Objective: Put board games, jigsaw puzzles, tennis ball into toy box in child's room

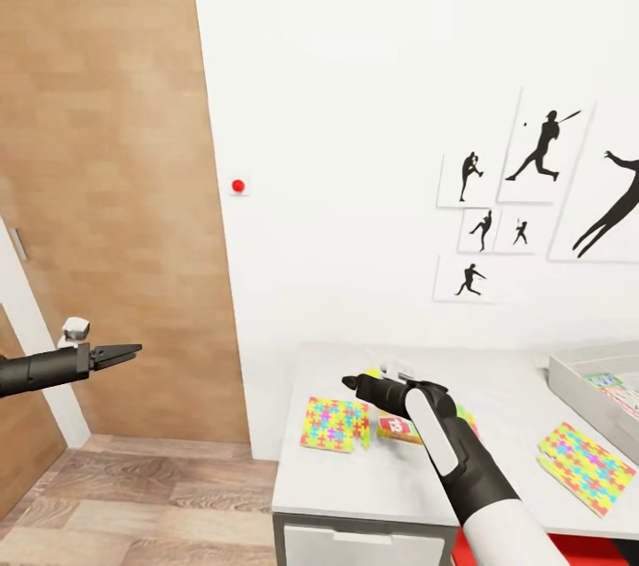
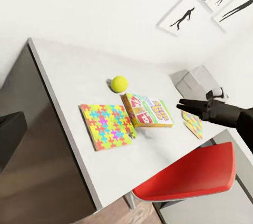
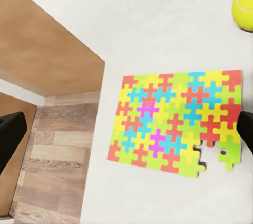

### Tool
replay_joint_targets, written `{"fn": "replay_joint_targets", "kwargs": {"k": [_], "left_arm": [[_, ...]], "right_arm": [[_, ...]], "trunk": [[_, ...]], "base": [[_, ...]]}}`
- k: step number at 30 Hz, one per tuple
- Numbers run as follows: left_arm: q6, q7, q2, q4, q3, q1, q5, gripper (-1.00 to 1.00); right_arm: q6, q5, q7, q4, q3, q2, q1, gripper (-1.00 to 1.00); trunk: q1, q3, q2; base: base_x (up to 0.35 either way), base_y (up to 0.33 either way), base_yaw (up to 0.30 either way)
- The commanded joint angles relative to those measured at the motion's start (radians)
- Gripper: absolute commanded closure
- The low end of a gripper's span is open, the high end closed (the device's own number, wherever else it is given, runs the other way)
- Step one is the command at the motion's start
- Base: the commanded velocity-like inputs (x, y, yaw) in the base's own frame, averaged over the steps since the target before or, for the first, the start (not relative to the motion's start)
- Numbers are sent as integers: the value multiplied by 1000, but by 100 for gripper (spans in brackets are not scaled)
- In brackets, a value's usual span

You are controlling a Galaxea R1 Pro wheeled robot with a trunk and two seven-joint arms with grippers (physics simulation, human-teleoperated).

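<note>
On the table point(image 1: 506, 397), a jigsaw puzzle point(image 1: 335, 424) lies near the left end and a second one point(image 1: 586, 467) at the right. A "SKIP-BO" board game point(image 2: 148, 110) rests between them, one edge raised, partly behind my right arm in the head view. The tennis ball point(image 2: 119, 83) sits just behind the left puzzle. The toy box point(image 1: 577, 380) stands at the far right with something colourful inside. My right gripper point(image 1: 351, 384) hovers open above the left puzzle point(image 3: 174, 124). Off the table's left end, my left gripper point(image 1: 124, 354) hangs open and holds nothing.
A wooden door point(image 1: 115, 193) fills the left, with plank floor point(image 1: 133, 495) below it. A red chair point(image 2: 195, 174) stands tucked at the table's front. Black baseball silhouettes point(image 1: 541, 149) hang on the white wall behind the table.
</note>
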Motion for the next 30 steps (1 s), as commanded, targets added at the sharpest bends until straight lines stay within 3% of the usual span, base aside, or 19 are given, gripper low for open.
{"fn": "replay_joint_targets", "kwargs": {"k": [1, 16, 30], "left_arm": [[11, -6, 0, 0, 1, -1, -3, -100], [9, -6, 0, 0, 2, -1, -4, -100], [-2, -5, 0, 1, 2, -1, -5, -100]], "right_arm": [[2, -11, -10, -1, 1, 0, -1, -100], [-4, -10, -12, 9, -4, -7, -2, -100], [-103, -9, -14, 41, 0, -18, -2, -100]], "trunk": [[1, -2, -2], [1, -2, -2], [1, -2, -2]], "base": [[27, 56, 0], [26, 157, 0], [25, 96, 0]]}}
